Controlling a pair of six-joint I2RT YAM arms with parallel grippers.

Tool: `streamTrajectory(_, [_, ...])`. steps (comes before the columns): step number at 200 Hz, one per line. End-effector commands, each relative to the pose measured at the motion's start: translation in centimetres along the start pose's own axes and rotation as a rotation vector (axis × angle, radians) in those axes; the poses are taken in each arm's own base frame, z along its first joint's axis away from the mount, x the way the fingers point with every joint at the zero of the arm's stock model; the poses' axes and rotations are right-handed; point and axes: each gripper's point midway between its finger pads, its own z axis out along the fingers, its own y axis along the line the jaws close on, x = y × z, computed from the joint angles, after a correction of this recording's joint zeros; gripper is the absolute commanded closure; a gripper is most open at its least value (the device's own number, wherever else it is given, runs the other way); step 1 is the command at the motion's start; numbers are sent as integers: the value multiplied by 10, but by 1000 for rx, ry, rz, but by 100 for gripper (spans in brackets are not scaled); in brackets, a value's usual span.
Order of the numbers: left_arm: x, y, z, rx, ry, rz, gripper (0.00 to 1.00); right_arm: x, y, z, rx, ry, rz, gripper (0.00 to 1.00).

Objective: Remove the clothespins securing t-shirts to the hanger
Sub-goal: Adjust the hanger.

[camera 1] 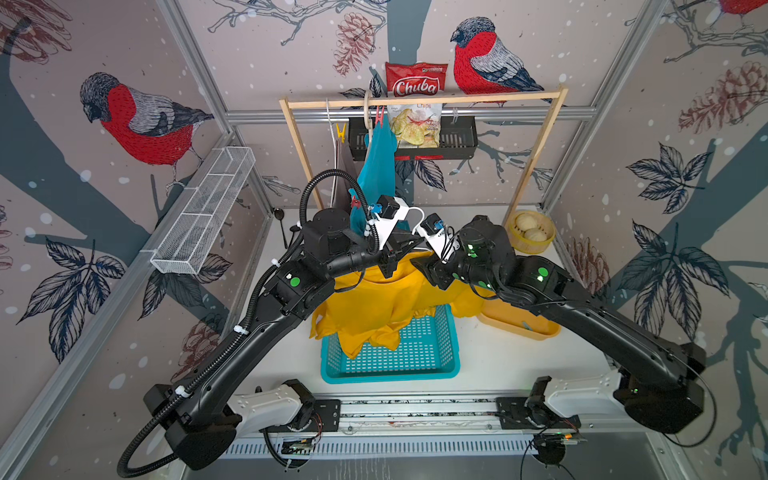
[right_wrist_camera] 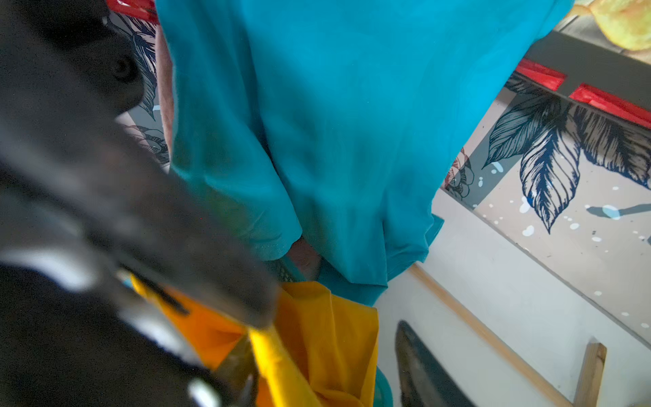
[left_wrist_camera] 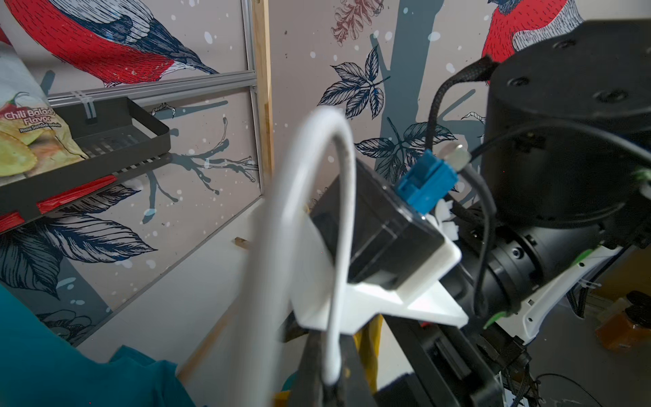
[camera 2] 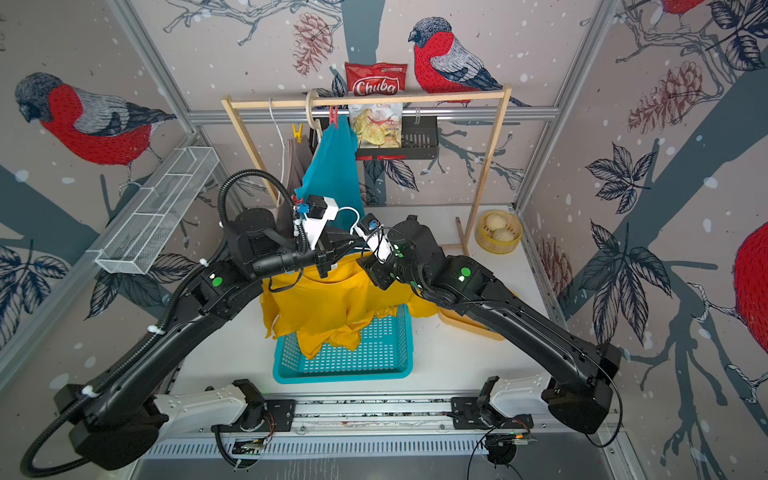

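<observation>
Three clothespins are visible, all in the upper middle of both top views. A red clothespin sits at the top of the teal t-shirt, just under the rail of the wooden rack. A second red clothespin is on the lower left edge of the same shirt, just above the left arm. A yellow clothespin is to the left of them, at the top of the pale t-shirt, which hangs beside the teal one and is mostly hidden.

The yellow t-shirt is in the centre of the frame. It hangs below the left gripper, and its lower part lies over the far rim of the teal basket.

The left gripper is pressed together on the hook of the white hanger; in the left wrist view the hook rises from between the dark jaws. The right gripper is just beside it, near the top of the yellow shirt. Its two fingers stand apart with yellow cloth between them, and the one at lower right does not touch the cloth.

Behind the rack, a chips bag stands in a black shelf. A white wire basket is on the left wall. At the right are a yellow steamer with buns and an orange tray, partly under the right arm.
</observation>
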Motion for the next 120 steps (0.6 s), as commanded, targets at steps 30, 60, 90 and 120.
streamTrajectory(30, [-15,-10,-10,27,-68,65,100,-30,3,-46,-95,-227,-11,86])
streamTrajectory(60, [-19,-11,-13,53,-83,68,100,-35,-3,-67,-141,-297,10,100])
streamTrajectory(90, [-29,-14,-19,84,-121,70,100,-33,-9,-75,-191,-310,30,100])
streamTrajectory(120, [-42,-10,-32,74,-162,85,60,-28,-12,-77,-232,-303,29,100])
